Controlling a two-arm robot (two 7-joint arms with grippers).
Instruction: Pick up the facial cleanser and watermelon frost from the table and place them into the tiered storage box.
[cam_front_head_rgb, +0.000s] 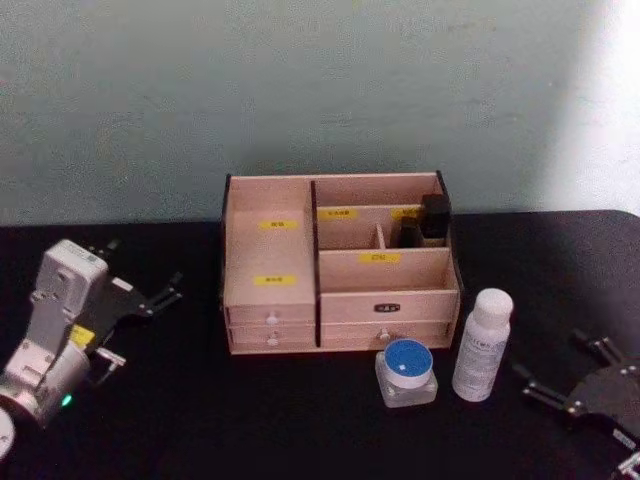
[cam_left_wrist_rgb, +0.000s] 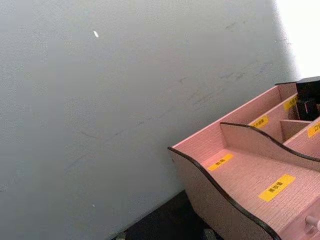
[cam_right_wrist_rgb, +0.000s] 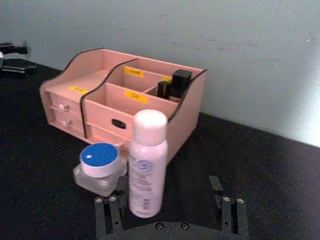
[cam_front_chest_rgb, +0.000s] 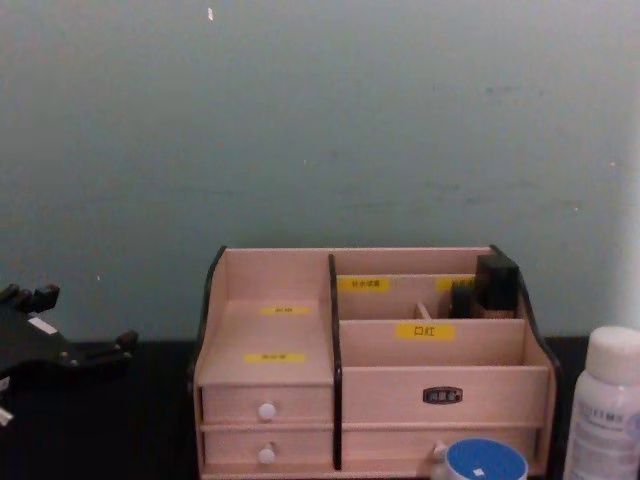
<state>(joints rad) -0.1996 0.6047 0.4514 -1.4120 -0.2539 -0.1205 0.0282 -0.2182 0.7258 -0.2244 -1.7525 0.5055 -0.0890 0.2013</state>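
Black desk (cam_front_head_rgb: 200, 420): wooden tiered storage box (cam_front_head_rgb: 385, 300) labelled 口红; white-capped facial cleanser (cam_front_head_rgb: 482, 345) beside blue-lidded watermelon frost (cam_front_head_rgb: 406, 372); left tool (cam_front_head_rgb: 140, 272), right tool (cam_front_head_rgb: 560, 368) splayed.

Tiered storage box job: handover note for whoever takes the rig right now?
Left gripper: open, empty, low at the left of the table.
Right gripper: open, empty, at the right, near the facial cleanser.
The cleanser stands upright on the table before the right front corner of the tiered storage box. The watermelon frost sits just left of it.
Done: nothing placed.
Left: grasp both and put them in the box.
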